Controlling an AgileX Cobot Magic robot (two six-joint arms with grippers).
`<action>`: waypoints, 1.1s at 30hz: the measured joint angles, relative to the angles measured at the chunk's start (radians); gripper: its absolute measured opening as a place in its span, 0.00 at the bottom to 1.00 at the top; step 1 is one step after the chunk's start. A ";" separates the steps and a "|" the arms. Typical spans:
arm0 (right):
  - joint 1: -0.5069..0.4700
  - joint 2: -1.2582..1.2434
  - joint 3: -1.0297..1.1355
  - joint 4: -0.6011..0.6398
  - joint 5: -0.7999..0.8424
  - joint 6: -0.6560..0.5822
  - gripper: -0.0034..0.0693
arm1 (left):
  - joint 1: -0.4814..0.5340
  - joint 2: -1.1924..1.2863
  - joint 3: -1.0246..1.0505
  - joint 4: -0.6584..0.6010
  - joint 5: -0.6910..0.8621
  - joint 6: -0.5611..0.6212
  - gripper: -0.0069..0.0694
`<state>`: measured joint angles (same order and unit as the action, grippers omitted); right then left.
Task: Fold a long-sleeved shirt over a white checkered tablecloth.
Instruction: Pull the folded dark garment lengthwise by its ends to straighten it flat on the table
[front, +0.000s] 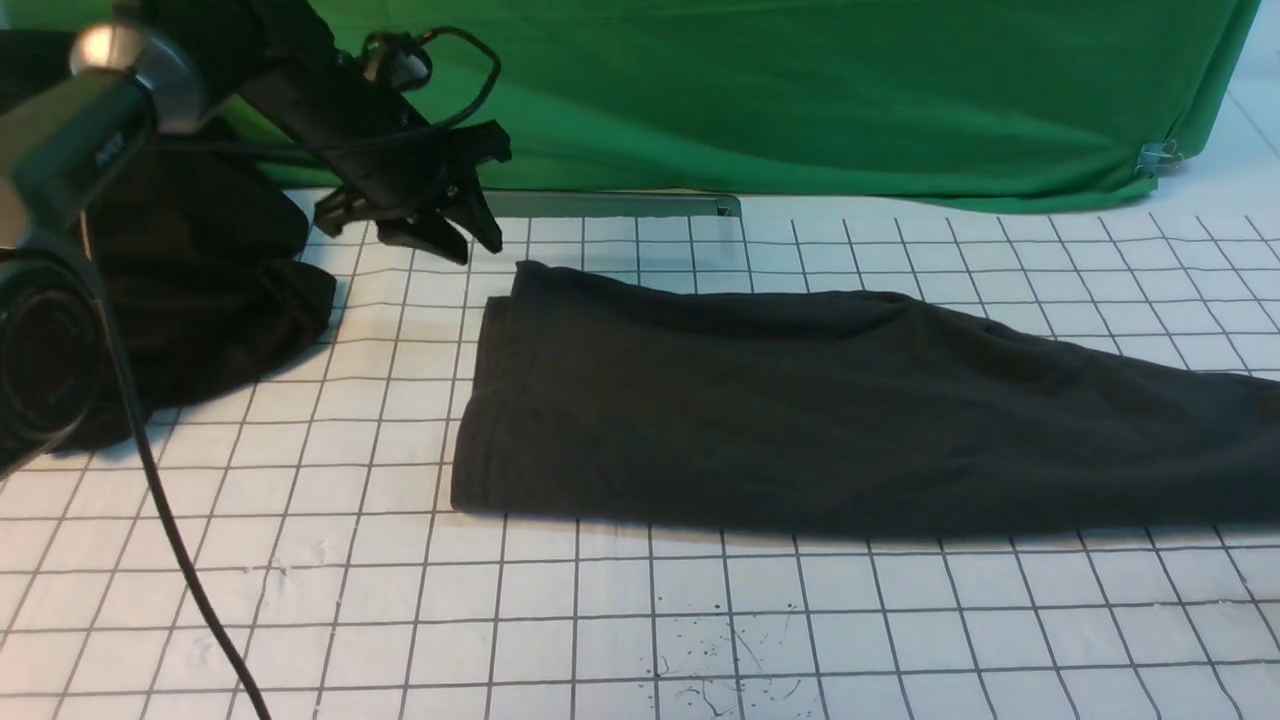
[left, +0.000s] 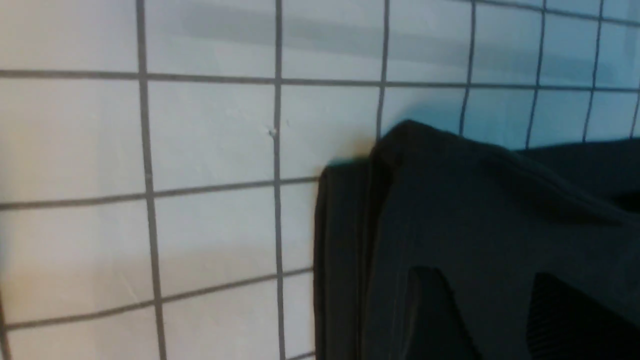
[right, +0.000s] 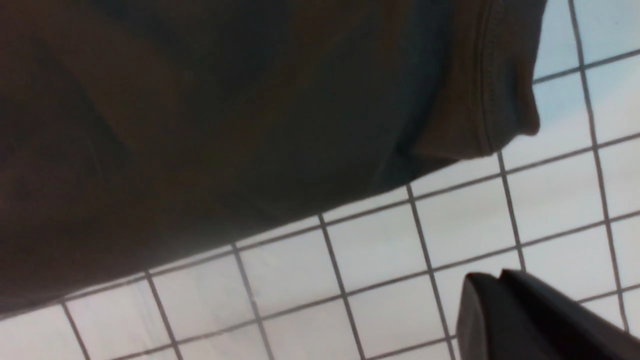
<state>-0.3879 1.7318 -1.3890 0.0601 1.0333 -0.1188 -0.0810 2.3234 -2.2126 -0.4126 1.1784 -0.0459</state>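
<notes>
Two robot tools, one dark shirt folded into a long band on a checkered worktop.

Left tool (front: 477, 250) hangs with its jaws parted, grasping nothing. Near its tips is the far left corner of the long-sleeved shirt (front: 800, 400), which stretches away from this tool to the right, past the front view's edge, flat on the white checkered tablecloth (front: 600, 620). Beyond the tool hangs a green cloth (front: 800, 100); on its left side, away from the shirt, sits a blacker heap of cloth (front: 220, 290). Right tool (right: 492, 290) shows only in its own wrist view. It is clenched on nothing, over bare squares just beside the shirt's stitched hem.
</notes>
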 joint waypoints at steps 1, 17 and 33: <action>0.000 0.000 0.000 0.004 -0.002 0.000 0.07 | 0.000 -0.014 0.014 -0.001 0.009 0.003 0.53; 0.000 0.000 0.000 0.015 -0.018 0.000 0.09 | -0.036 -0.306 0.666 -0.019 -0.079 0.083 0.66; 0.000 0.000 0.000 0.026 -0.032 0.000 0.10 | -0.064 -0.320 0.732 -0.104 0.004 0.176 0.12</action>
<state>-0.3879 1.7318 -1.3890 0.0860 1.0013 -0.1188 -0.1455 2.0029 -1.4803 -0.5166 1.1822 0.1306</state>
